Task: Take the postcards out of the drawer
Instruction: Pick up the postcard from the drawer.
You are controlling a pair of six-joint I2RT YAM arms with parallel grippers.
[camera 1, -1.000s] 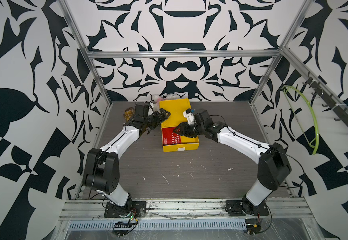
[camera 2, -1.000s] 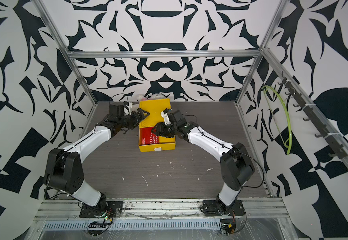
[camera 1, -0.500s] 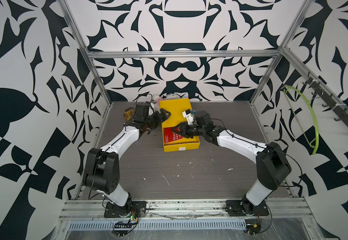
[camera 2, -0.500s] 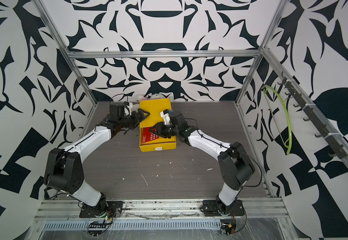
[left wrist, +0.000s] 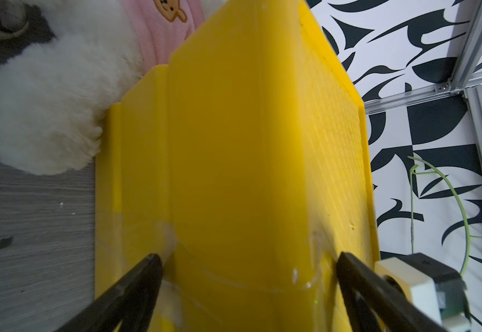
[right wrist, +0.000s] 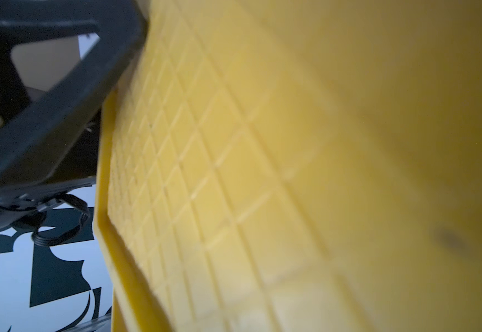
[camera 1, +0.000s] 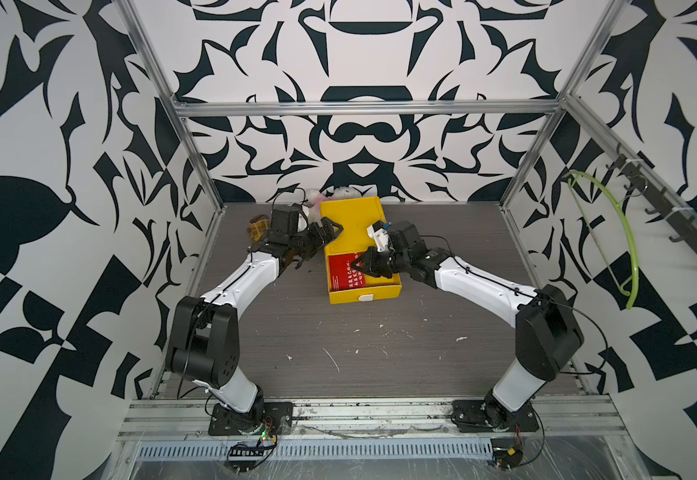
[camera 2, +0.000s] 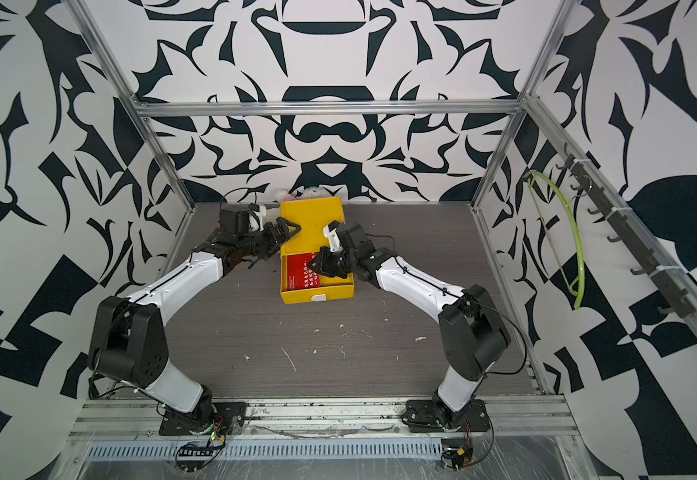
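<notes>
With your right fingers (camera 1: 358, 264) pinched shut at the red postcard (camera 1: 340, 277) and left fingers (left wrist: 136, 289) spread wide beside the yellow drawer (camera 1: 384, 291), lift slowly, checking the card comes.

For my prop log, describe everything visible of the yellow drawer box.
The yellow plastic drawer box lies flat on the grey wooden table, toward the back. Its top is gridded; its drawer is pulled out, white tab on the front, a red card inside. The left tool, jaws spread, straddles its side; the shut right tool reaches into the drawer.
</notes>
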